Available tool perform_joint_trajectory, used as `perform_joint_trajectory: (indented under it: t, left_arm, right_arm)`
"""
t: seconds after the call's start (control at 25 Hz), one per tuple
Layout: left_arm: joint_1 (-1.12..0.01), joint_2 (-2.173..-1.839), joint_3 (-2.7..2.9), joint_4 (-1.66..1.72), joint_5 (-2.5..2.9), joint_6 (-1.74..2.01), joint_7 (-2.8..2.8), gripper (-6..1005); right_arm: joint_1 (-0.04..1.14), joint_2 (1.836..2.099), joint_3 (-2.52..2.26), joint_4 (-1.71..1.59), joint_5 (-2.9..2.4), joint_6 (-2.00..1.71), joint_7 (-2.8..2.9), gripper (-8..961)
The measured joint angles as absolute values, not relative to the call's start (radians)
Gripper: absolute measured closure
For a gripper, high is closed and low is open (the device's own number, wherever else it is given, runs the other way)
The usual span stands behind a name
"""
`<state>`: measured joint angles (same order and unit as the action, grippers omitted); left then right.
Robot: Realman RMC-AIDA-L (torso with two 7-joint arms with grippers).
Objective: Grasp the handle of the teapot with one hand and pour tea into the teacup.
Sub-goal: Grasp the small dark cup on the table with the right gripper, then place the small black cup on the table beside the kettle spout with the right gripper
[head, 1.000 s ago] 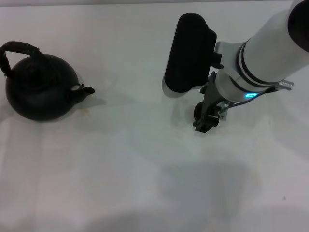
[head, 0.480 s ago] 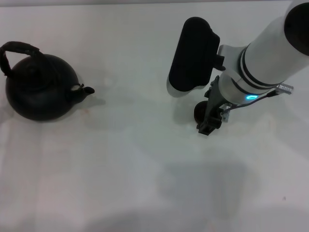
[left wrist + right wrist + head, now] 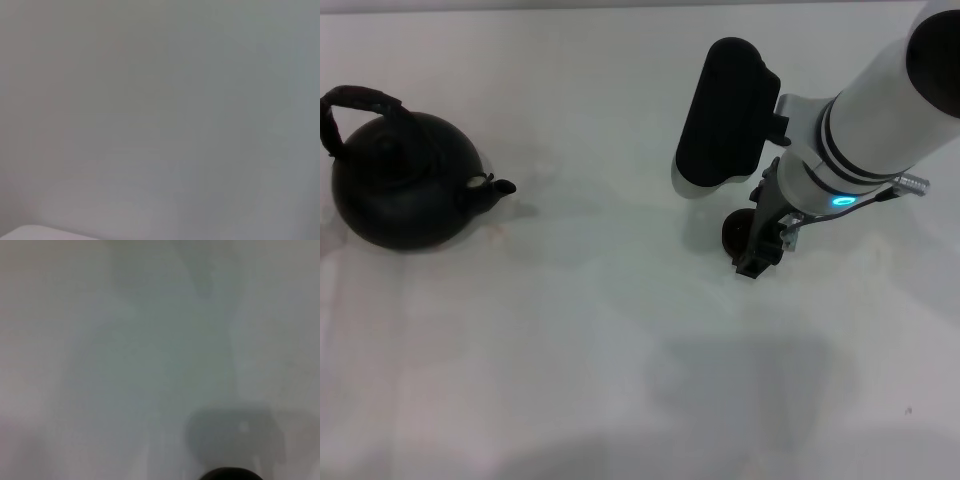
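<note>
While the right arm leans in from the far right, the scene reads like this from left to right.
Teapot: the round black teapot (image 3: pixel 402 180) sits upright at the far left of the white tabletop (image 3: pixel 580 340), spout pointing right.
Handle: the dark arched handle (image 3: pixel 355 104) rises over the pot's top, free, nothing touching it.
Teacup: the small dark teacup (image 3: pixel 738 233) stands right of centre, well apart from the teapot, mostly hidden by the arm; only a dark curved edge shows at the rim of the right wrist view (image 3: pixel 231 474).
Right end effector: the black right end effector (image 3: pixel 758 255) hangs just beside the cup, on its right, pointing down at the tabletop; I cannot tell whether it is wide or narrow.
Left end effector: out of sight; its wrist view shows only a plain pale surface.
</note>
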<state>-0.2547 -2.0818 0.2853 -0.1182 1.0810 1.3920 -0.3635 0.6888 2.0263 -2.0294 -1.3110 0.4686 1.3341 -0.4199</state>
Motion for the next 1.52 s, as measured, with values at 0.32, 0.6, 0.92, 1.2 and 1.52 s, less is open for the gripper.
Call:
perform_joint_trajectory:
  t: [0.32, 0.6, 0.92, 1.2, 1.52]
  left_arm:
    - [-0.255, -2.082, 0.285, -0.118, 1.058, 1.393, -0.364, 126]
    - [-0.259, -2.082, 0.285, -0.118, 1.044, 1.393, -0.364, 126]
    - [-0.259, -2.082, 0.284, -0.118, 1.014, 1.393, -0.364, 126]
    - [-0.259, -2.08, 0.284, -0.115, 1.009, 1.393, -0.406, 126]
    - [-0.258, -2.078, 0.284, -0.11, 1.008, 1.393, -0.416, 126]
  right_arm:
    - [0.692, 2.026, -2.026, -1.279, 0.469, 1.33, -0.423, 184]
    - [0.702, 2.026, -2.026, -1.262, 0.476, 1.315, -0.424, 191]
    - [0.71, 2.027, -2.025, -1.242, 0.508, 1.301, -0.426, 199]
    - [0.74, 2.027, -2.011, -1.182, 0.541, 1.294, -0.428, 211]
    - [0.776, 2.027, -2.004, -1.201, 0.567, 1.299, -0.436, 226]
